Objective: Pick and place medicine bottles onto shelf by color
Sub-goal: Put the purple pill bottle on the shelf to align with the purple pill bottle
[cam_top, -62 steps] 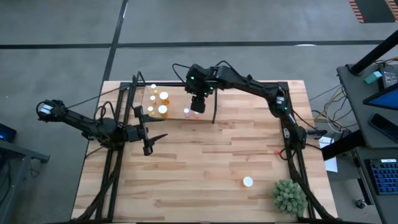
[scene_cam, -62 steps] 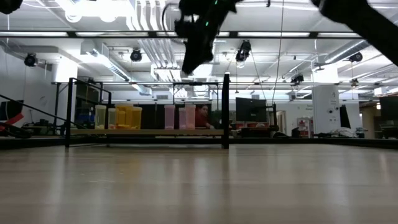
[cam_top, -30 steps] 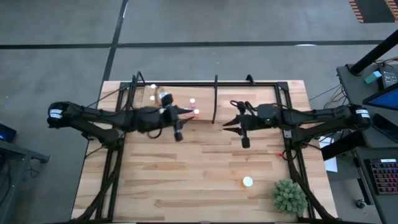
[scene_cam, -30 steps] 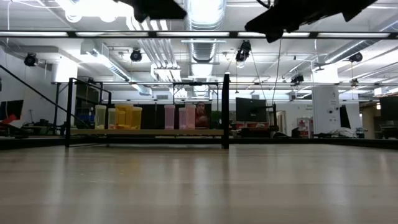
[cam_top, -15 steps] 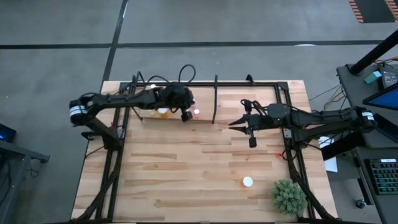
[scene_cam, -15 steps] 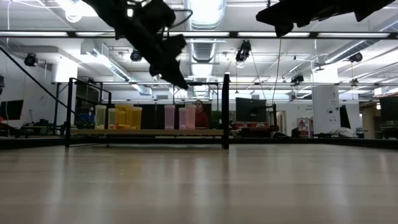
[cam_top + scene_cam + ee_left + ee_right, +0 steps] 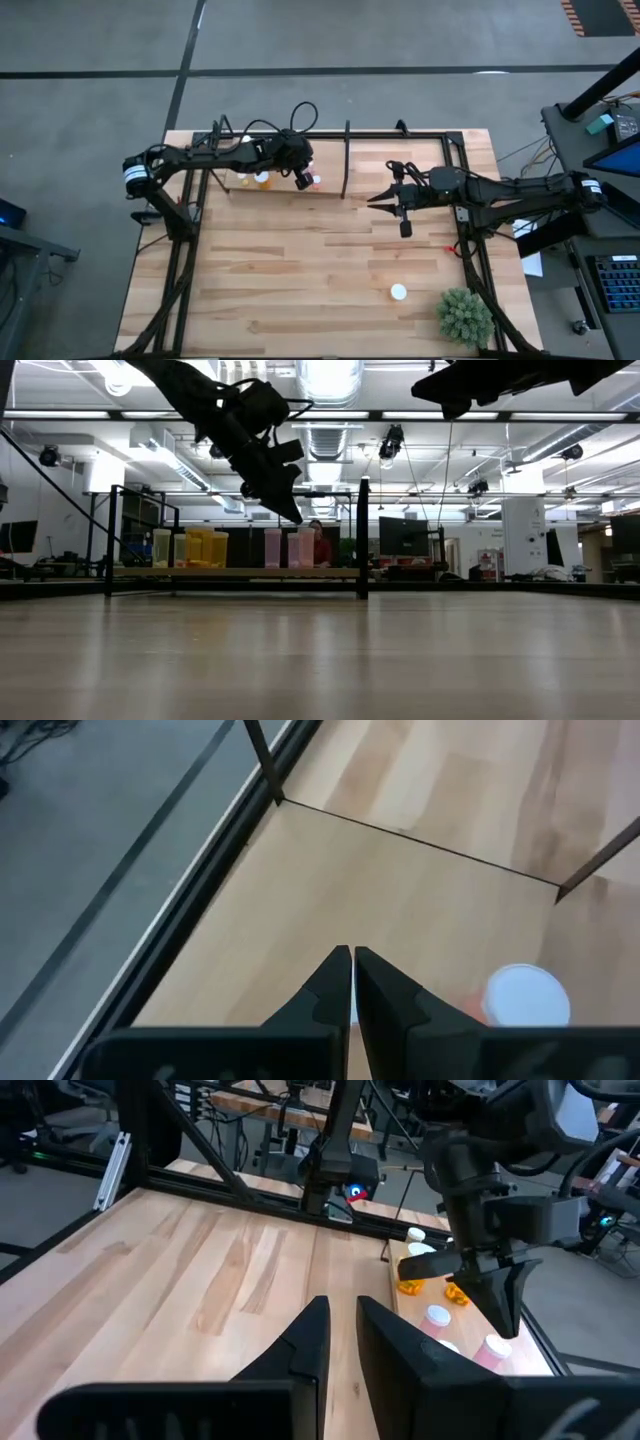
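Where the shelf [image 7: 285,160] lies at the far edge of the table [image 7: 300,270], the medicine bottles [image 7: 215,548] stand on it in colour groups, pale and orange ones at one end and pinkish ones [image 7: 288,548] toward the black post [image 7: 363,538], evidently so that each new bottle joins its own kind. Above the pinkish group hangs the left claw [image 7: 303,181], its fingers pressed together and holding nothing, tips angled down at the shelf; one white cap [image 7: 527,997] shows just beside those tips in the left wrist view. Off the shelf, the right claw [image 7: 375,200] hovers over the middle of the table, fingers slightly parted and empty. One bottle [image 7: 398,292] is not yet sorted, lying well apart near the plant [image 7: 465,316]; judging by reach, it falls to the right arm.
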